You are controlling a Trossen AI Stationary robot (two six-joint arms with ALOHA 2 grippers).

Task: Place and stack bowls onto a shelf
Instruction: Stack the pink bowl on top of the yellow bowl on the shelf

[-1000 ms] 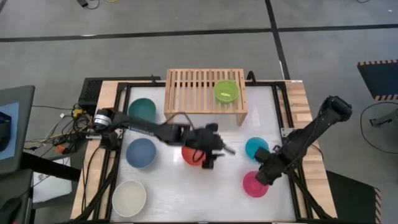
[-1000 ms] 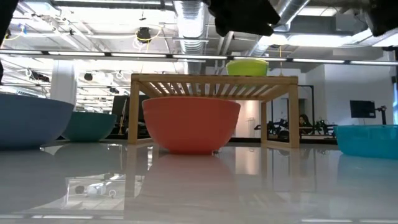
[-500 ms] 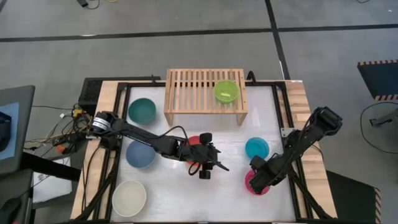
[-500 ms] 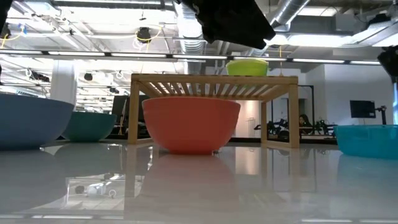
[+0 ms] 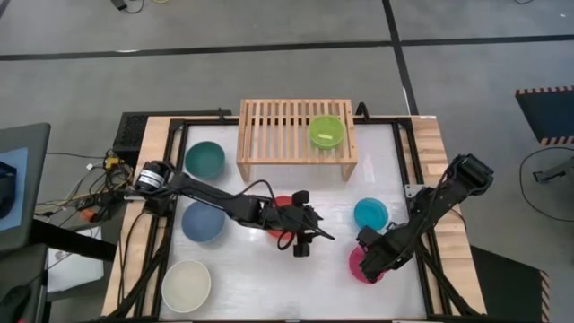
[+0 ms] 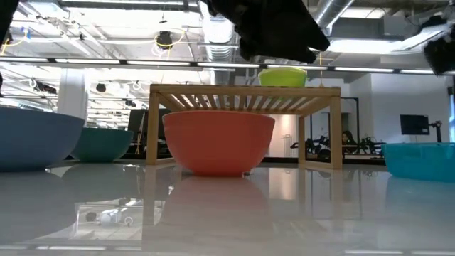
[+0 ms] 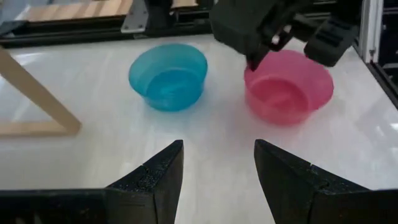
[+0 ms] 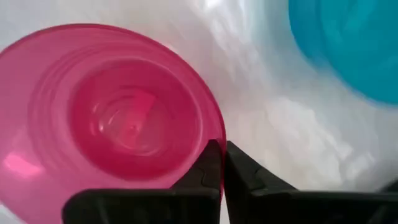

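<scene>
The pink bowl (image 8: 118, 118) is gripped at its rim by the right gripper (image 8: 217, 163), whose two fingers are pinched together on the thin wall, one inside and one outside; in the high view this bowl (image 5: 366, 266) sits on the white table (image 5: 251, 278) near the front right, just beside the cyan bowl (image 5: 369, 213). The left gripper (image 7: 217, 163) is held spread and empty, hovering above the table by the red bowl (image 6: 218, 141), which rests in front of the shelf (image 5: 296, 126). Only the lime green bowl (image 5: 326, 132) is on the slatted top so far, so most of the task is judged to remain. For this step to be done well, the pinch should be kept firm and square on the rim, since a smooth plastic wall is likely to slip or swing when lifted by one edge. The bowl should be raised straight up, clear of the cyan bowl, carried level, and brought over the shelf well above its front edge. The left arm should be kept out of that path.
</scene>
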